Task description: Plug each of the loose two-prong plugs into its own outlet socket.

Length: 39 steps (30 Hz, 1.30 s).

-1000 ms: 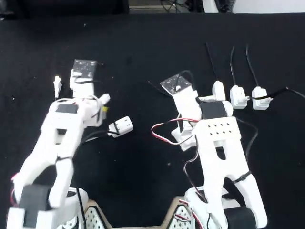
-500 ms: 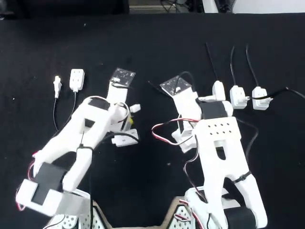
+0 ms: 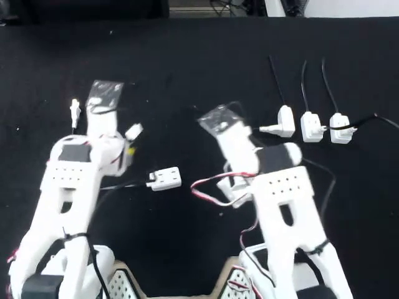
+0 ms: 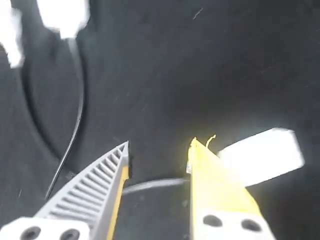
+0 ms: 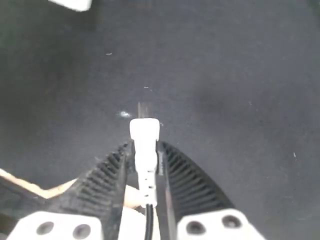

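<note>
- High view: your right arm [image 3: 283, 187] carries its jaws over the black cloth worktop [image 3: 187, 50], well apart from the white rectangular outlet socket block [image 3: 165, 179]. It's a long carry, and the red-and-white servo wire loop [image 3: 206, 187] could drag on the cloth.
- The block's black cable runs under your left arm [image 3: 68, 180]. If the arm shifts, it could tug the block askew.
- A small white loose plug [image 3: 75, 111] lies at the far left, near the left arm's jaws. Easy to knock.
- Left wrist view: the left arm's jaws are wide with nothing held. The socket block [image 4: 260, 155] sits just beside the yellow finger [image 4: 215, 190], not between the fingers.
- The block's cable [image 4: 150, 186] crosses the gap. Close here and you'd likely pinch cable, not block.
- With the block unheld, I'd expect it to slide when the plug pushes in.
- Right wrist view: the right arm's jaws are clamped on a small white two-prong plug [image 5: 145, 132], gripped narrowly by its body.
- The prongs are blurred, so I can't tell their orientation. Misaligned, they'd jam on the socket face.
- The plug's cable [image 5: 148, 220] runs back between the fingers. Tension there could pivot the plug in the grip.
</note>
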Motion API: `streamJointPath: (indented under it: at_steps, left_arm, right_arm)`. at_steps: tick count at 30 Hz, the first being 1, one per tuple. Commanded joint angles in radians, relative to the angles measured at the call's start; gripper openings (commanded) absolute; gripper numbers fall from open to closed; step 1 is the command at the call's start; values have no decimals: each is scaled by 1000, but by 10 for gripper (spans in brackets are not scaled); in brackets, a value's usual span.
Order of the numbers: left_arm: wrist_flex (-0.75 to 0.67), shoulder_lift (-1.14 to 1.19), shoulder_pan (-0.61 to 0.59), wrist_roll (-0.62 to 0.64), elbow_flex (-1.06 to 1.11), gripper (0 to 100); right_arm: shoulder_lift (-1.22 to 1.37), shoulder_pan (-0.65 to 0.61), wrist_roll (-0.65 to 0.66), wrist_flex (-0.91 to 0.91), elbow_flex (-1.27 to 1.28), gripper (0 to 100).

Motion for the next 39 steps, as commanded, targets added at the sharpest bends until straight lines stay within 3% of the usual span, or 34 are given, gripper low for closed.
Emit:
streamJointPath:
  at_steps: [1,10,18,23,31,39]
  left_arm:
    - [-8,-71,-122,-15,96,195]
    - [-175,-138,-176,138,335,193]
    - [-207,-178,-216,233,387,192]
    - [-207,-178,-216,233,389,192]
    - [-207,-178,-216,233,392,192]
    - [-207,-178,-216,229,392,192]
  right_arm:
    - [84,-129,-87,14,-140,10]
    - [507,-275,-236,18,-486,10]
    - [866,-299,-276,226,-894,10]
    - [1006,-305,-287,226,-974,10]
    - [1084,-307,-503,226,-1047,11]
    - [1084,-310,-551,227,-1018,11]
